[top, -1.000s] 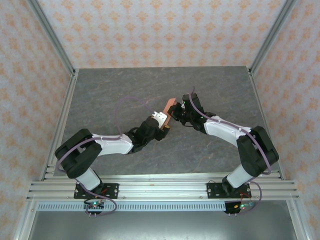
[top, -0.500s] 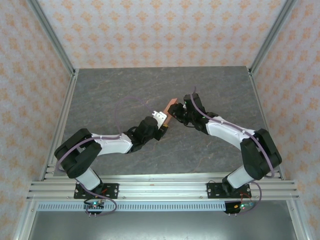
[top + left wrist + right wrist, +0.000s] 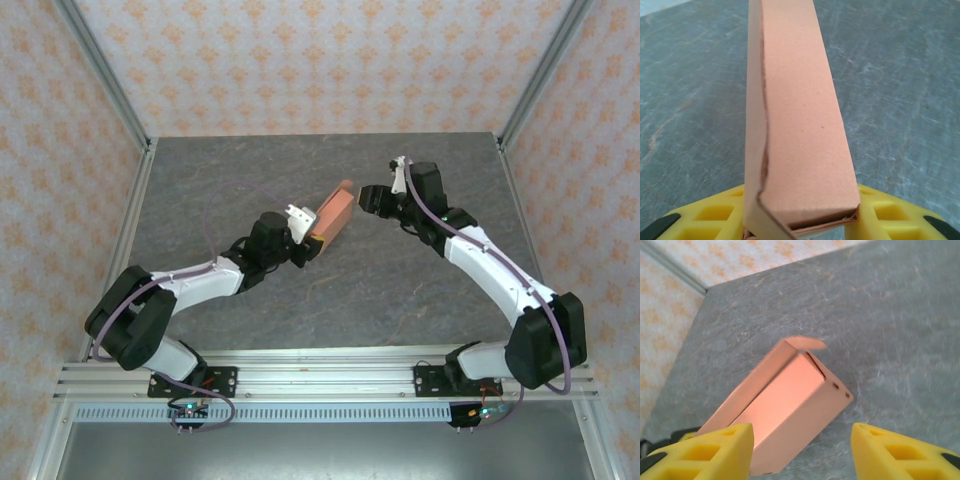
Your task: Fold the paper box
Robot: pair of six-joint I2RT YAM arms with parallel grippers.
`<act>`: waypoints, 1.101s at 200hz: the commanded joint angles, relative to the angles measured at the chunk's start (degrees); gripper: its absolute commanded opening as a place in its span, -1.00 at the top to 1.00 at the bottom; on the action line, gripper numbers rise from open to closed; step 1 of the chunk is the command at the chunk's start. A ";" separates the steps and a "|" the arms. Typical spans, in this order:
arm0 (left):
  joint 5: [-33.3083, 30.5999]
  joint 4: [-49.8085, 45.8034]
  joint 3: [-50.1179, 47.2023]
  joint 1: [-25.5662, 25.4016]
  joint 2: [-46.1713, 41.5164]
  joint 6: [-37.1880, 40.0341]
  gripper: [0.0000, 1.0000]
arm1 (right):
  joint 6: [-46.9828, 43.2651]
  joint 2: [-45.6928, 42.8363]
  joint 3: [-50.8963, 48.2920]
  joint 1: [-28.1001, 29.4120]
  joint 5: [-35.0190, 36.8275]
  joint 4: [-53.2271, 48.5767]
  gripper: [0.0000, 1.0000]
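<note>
Top view: the paper box (image 3: 334, 211) sits at mid-desk (image 3: 230, 165), slanting from near left to far right. My left jaws grasp its near-left end. My right jaws are released, just right of its far end and apart from it. Left wrist view: the paper box (image 3: 795, 125) is clamped between my yellow pads (image 3: 715, 217), long face running away. Right wrist view: my pads (image 3: 905, 450) stand wide apart, gripping nothing. The paper box (image 3: 785, 410) lies beyond them, a small flap (image 3: 806, 343) curling off one end.
</note>
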 commanded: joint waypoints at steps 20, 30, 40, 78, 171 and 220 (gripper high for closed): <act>15.39 -13.63 8.99 3.23 0.32 11.89 0.25 | -24.61 -1.27 -0.91 -6.45 -11.51 1.15 -0.07; 18.07 -14.46 9.14 3.75 -0.27 15.39 0.25 | -28.02 -1.20 -1.01 -7.65 -12.39 0.30 -0.08; 21.21 -16.14 9.37 4.34 -0.69 19.11 0.24 | -30.28 -0.68 -0.50 -8.66 -12.61 -1.14 -0.09; 24.26 -26.47 14.99 6.77 1.21 26.15 0.25 | -39.27 1.79 2.74 -9.50 -18.37 -9.72 -0.10; 26.95 -31.00 17.99 7.40 3.15 28.93 0.25 | -45.86 7.27 4.78 -9.34 -20.36 -12.39 0.05; 27.09 -31.53 18.40 7.39 3.25 28.73 0.25 | -48.01 8.71 4.87 -8.44 -20.41 -14.12 0.19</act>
